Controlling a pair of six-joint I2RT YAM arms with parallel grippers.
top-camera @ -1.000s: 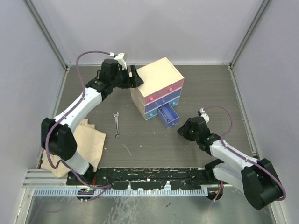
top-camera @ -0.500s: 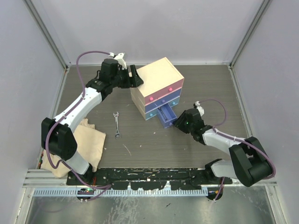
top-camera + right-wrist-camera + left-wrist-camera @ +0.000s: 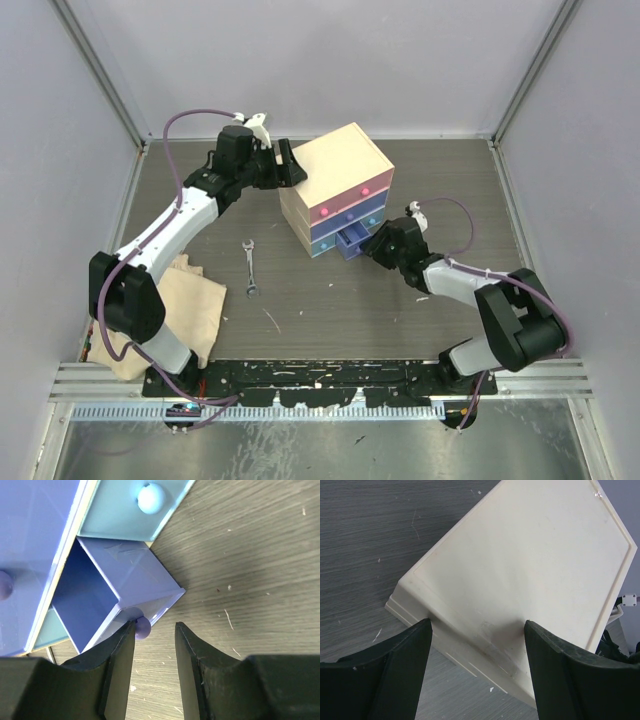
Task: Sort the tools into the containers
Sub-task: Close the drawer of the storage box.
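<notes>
The left hand [image 3: 477,625], fingers apart, rests against the chest [image 3: 520,555]; the right hand [image 3: 155,626], also apart, has the open drawer [image 3: 125,575] knob [image 3: 143,627] between its fingers.

The wrench [image 3: 249,266] lies on the table [image 3: 330,320] left of the chest [image 3: 340,165], the cloth [image 3: 195,305] farther left.

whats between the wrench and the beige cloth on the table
Nothing. In the top view the strip of dark table between the wrench and the cloth is bare.
</notes>
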